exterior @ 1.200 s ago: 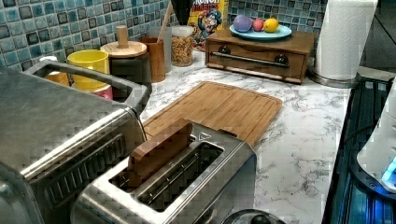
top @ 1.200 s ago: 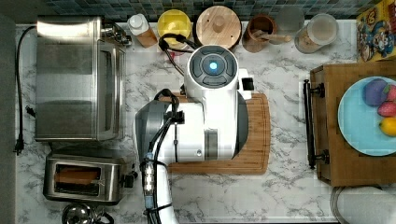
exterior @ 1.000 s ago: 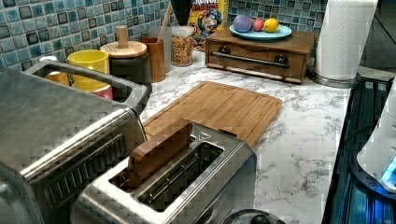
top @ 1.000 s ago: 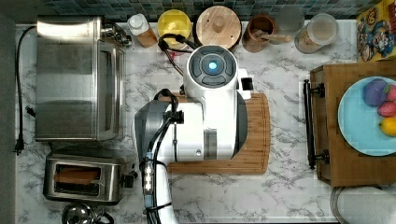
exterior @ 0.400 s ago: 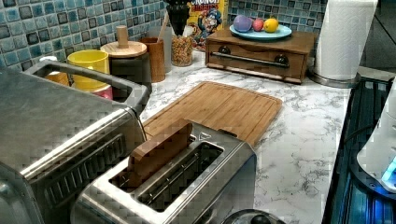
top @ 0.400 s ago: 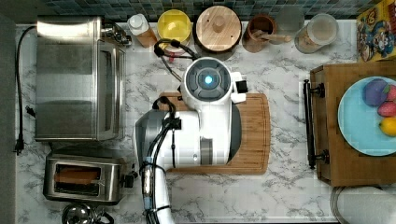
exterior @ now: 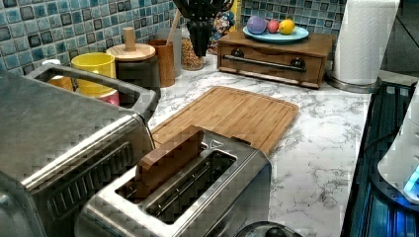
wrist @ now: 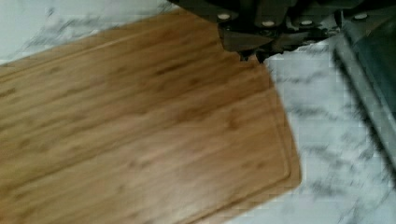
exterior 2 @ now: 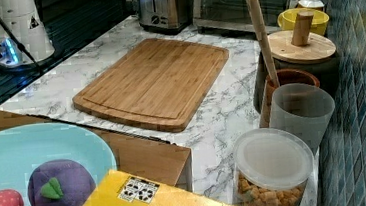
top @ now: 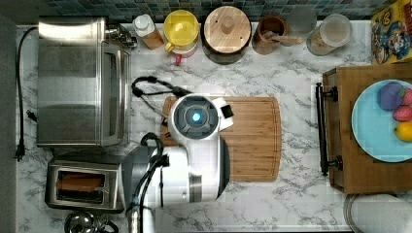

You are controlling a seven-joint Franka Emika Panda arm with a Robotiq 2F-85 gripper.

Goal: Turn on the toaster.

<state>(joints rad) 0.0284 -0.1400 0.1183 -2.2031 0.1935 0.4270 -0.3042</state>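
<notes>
The toaster is a small steel box at the top view's lower left, with a brown slice standing up in one of its slots. It fills the foreground of the left view and stands far back in the right view. My gripper hangs high over the end of the cutting board nearest the toaster. In the wrist view the gripper is shut on nothing, above a corner of the board. My white arm covers the gripper from above.
A large steel toaster oven stands beside the toaster. Jars, a yellow cup and a lidded canister line the tiled back wall. A wooden box holds a blue plate of toy fruit. A paper towel roll stands near the stove.
The arm has swung down and left in the top view, over the cutting board and nearer the toaster. The gripper has come into the left view's top edge.
</notes>
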